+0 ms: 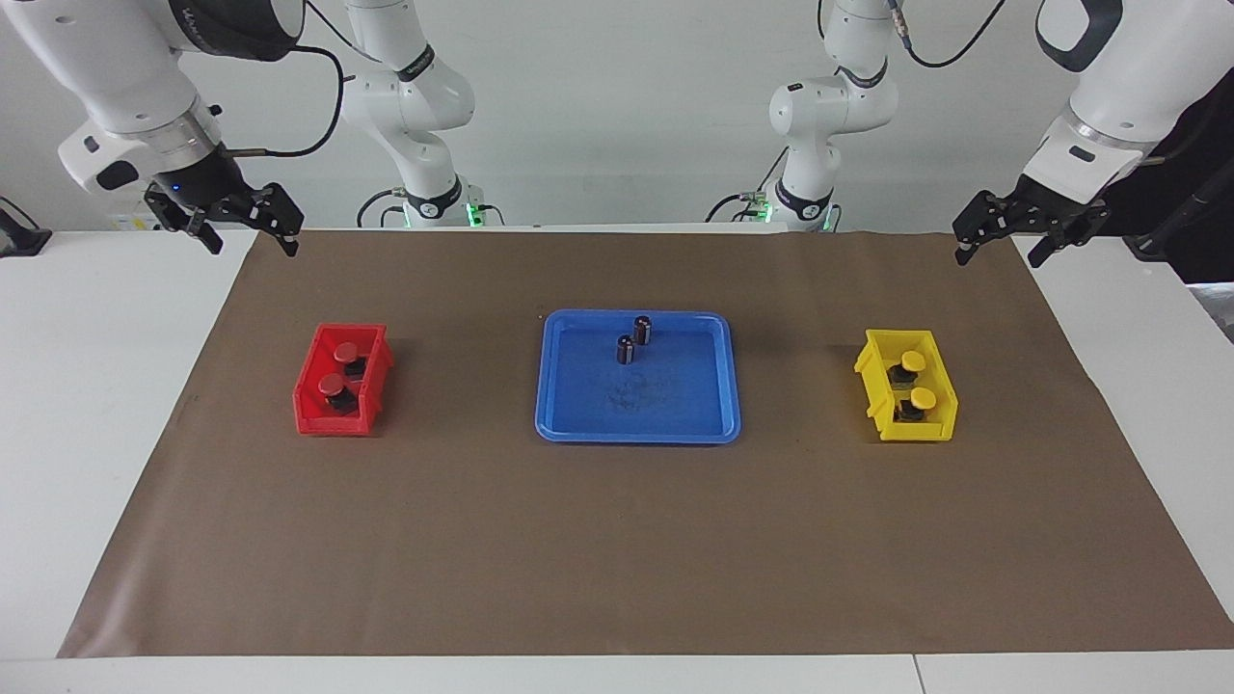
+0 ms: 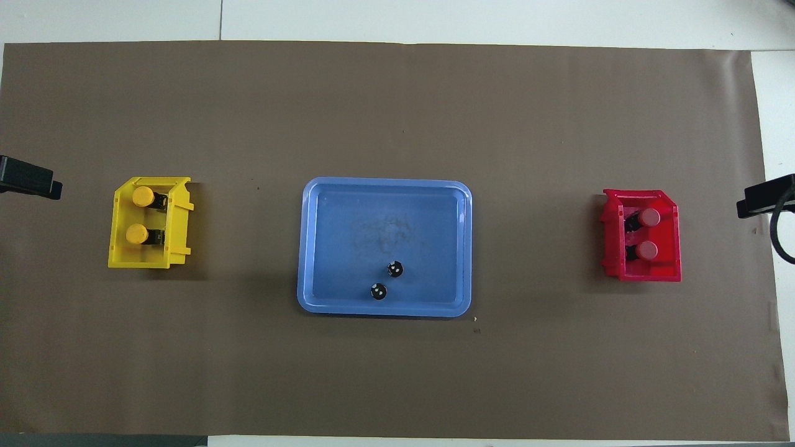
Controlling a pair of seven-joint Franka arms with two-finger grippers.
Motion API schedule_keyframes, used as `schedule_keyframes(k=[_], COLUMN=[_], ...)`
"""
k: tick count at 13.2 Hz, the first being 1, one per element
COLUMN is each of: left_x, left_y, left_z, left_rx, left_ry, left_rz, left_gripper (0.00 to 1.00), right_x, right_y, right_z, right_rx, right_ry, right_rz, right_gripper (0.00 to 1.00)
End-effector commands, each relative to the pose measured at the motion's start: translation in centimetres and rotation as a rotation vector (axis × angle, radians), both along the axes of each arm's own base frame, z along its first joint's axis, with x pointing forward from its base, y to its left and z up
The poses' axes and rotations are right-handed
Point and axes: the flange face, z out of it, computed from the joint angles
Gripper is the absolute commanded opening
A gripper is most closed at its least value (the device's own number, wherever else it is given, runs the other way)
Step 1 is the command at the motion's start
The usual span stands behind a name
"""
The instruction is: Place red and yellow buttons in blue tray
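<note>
Nothing moved yet, by the look of it: all four buttons sit in their bins, none in the blue tray (image 1: 569,419).

- Blue tray: centre of both views, on the brown mat (image 1: 617,559) covering the worktop (image 1: 87,405). It holds only two dark capless cylinders (image 1: 634,339), standing upright in the upper middle of the tray in the facing view, close together but apart.
- Red buttons (image 1: 343,373): two, in the small red bin (image 1: 307,400), left of centre in the facing view, right of centre in the overhead. One sits above the other in frame, both caps up.
- Yellow buttons (image 1: 915,380): two, in the small yellow bin (image 1: 872,371), right of centre in the facing view. Same arrangement.
- Right gripper (image 1: 246,234): upper left of the facing view, raised over the mat's corner; jaws released, holding nothing.
- Left gripper (image 1: 1001,246): upper right of the facing view, raised over the mat's other corner; jaws released, empty.

Both arms appear to be waiting, well apart from the bins.

Judgement: task at the start. Four pick-and-place moves remain; each bin lies at its nearer arm's end.
</note>
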Motion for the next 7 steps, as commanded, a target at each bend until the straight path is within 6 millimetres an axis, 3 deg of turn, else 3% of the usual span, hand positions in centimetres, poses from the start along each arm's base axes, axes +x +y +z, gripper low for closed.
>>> schedule_keyframes(k=[1, 7], left_x=[-0.81, -0.81], left_y=[0.10, 0.10], left_z=[0.18, 0.18], left_rx=[0.029, 0.029], left_ry=[0.009, 0.009], left_rz=[-0.009, -0.009], left_gripper=[1.00, 1.00], right_x=[-0.21, 0.01], right_y=[-0.67, 0.15], right_z=[-0.29, -0.13], right_rx=[-0.002, -0.002], right_ry=[-0.006, -0.012], right_rz=[-0.027, -0.011], right_gripper=[1.00, 1.00])
